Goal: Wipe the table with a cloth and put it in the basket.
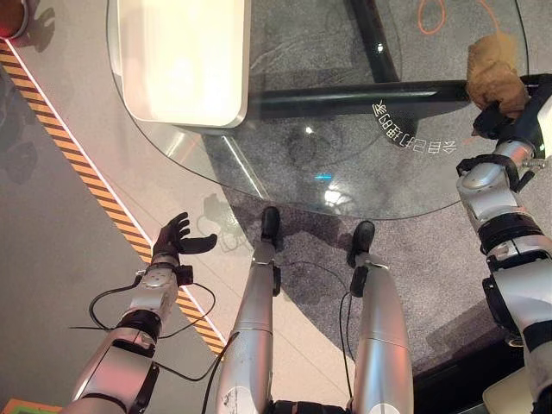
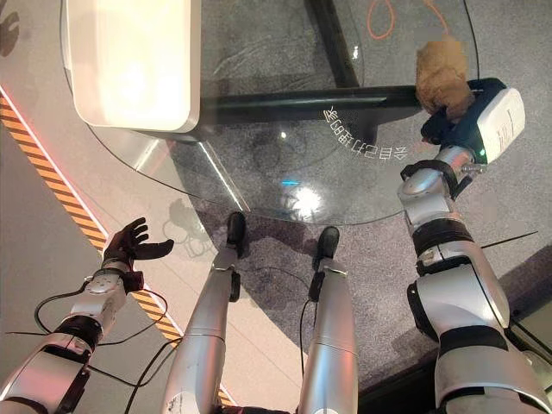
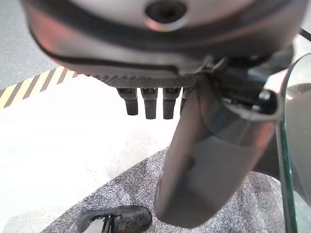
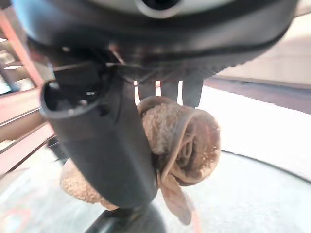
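Note:
A crumpled brown cloth (image 1: 494,73) is bunched up at the right rim of the round glass table (image 1: 345,164). My right hand (image 1: 492,121) is shut on it, and the right wrist view shows the thumb (image 4: 102,141) pressed against the cloth (image 4: 184,141) with the fingers behind it. The white basket (image 1: 185,119) stands on the table's far left part. My left hand (image 1: 172,237) hangs low over the floor to the left of the table, open and holding nothing, its fingers (image 3: 150,104) straight.
A black frame bar (image 1: 345,97) runs under the glass. Yellow-and-black striped tape (image 1: 86,172) crosses the floor on the left. An orange cable (image 1: 431,17) lies on the far right part of the table. A red object (image 1: 9,19) sits at the far left corner.

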